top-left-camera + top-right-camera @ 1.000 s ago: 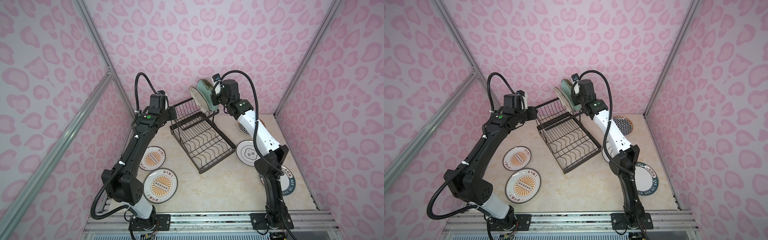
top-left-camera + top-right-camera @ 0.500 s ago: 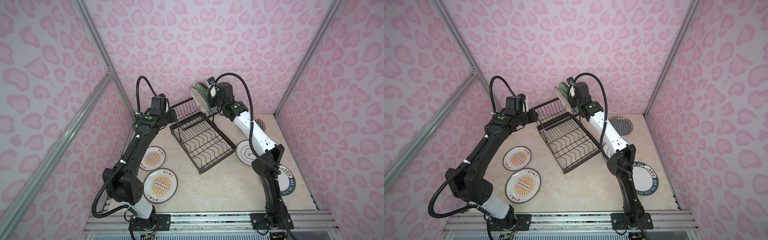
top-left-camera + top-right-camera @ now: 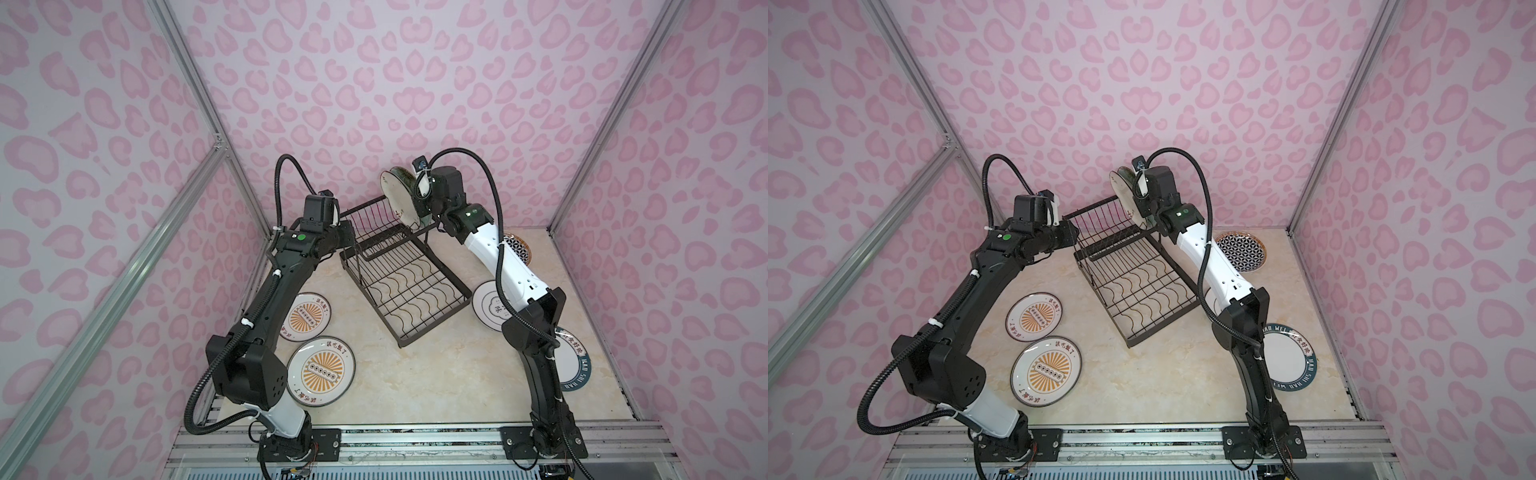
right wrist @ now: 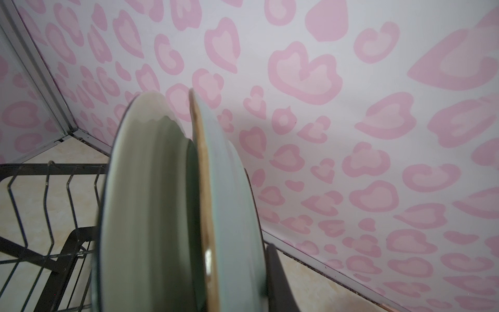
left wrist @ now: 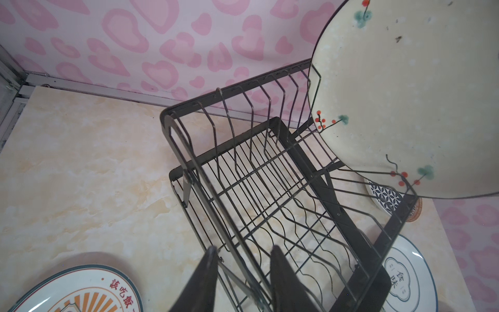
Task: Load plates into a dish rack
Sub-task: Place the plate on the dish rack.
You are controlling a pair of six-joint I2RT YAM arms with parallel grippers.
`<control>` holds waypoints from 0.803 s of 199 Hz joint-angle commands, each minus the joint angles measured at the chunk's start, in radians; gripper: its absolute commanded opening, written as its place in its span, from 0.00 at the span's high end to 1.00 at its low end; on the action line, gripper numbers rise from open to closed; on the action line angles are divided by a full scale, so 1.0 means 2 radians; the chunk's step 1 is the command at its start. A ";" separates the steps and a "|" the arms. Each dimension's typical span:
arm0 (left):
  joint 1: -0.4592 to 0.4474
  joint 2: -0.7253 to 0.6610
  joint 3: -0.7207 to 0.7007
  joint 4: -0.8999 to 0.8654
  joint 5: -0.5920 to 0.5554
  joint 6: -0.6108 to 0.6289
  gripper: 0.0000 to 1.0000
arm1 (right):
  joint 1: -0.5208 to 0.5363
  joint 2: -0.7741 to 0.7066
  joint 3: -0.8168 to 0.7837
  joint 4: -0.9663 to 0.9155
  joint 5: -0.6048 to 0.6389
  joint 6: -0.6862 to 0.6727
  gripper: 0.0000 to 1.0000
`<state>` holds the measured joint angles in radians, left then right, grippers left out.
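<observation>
Pale teal and held on edge, the flowered plate stands upright over the far end of the dish rack's raised upper basket, clamped at its rim in the right claw. Only one finger shows in the right wrist view, set against the plate, and whether the plate's lower edge has reached the wires is hidden. Just beside it, toward the rack's middle, the cream sprigged plate stands in the basket's end slots and looks loaded. At the basket's opposite end the left claw has its fingers apart astride the top rail; whether they pinch it I cannot tell. The rack's wide lower tray holds nothing. Flat on the worktop around the rack lie an orange sunburst plate and its twin on the left arm's side, and the cloud-outline plate, geometric plate and teal-lettered plate on the right arm's side. By my reading one plate is racked, a second is about to be slotted, and five wait.
</observation>
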<state>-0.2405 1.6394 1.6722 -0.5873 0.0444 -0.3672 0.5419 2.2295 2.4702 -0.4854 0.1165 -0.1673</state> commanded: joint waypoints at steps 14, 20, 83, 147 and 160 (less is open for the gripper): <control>0.001 -0.004 0.000 0.011 0.005 -0.004 0.65 | -0.001 -0.006 0.002 0.038 -0.015 0.023 0.81; 0.001 -0.005 0.000 0.011 0.005 -0.004 0.65 | -0.003 -0.006 0.003 0.038 -0.016 0.025 0.80; 0.000 -0.006 0.000 0.012 0.009 -0.006 0.65 | -0.009 -0.019 0.008 0.036 -0.043 0.047 0.68; 0.001 -0.011 0.000 0.015 0.007 -0.007 0.65 | -0.020 -0.033 0.008 0.039 -0.071 0.070 0.61; 0.001 -0.012 0.001 0.015 0.007 -0.008 0.65 | -0.022 -0.036 0.007 0.038 -0.076 0.075 0.61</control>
<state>-0.2405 1.6279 1.6718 -0.5774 0.0559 -0.3740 0.5011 2.1628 2.4832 -0.4263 -0.0013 -0.0414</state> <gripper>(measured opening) 0.355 0.387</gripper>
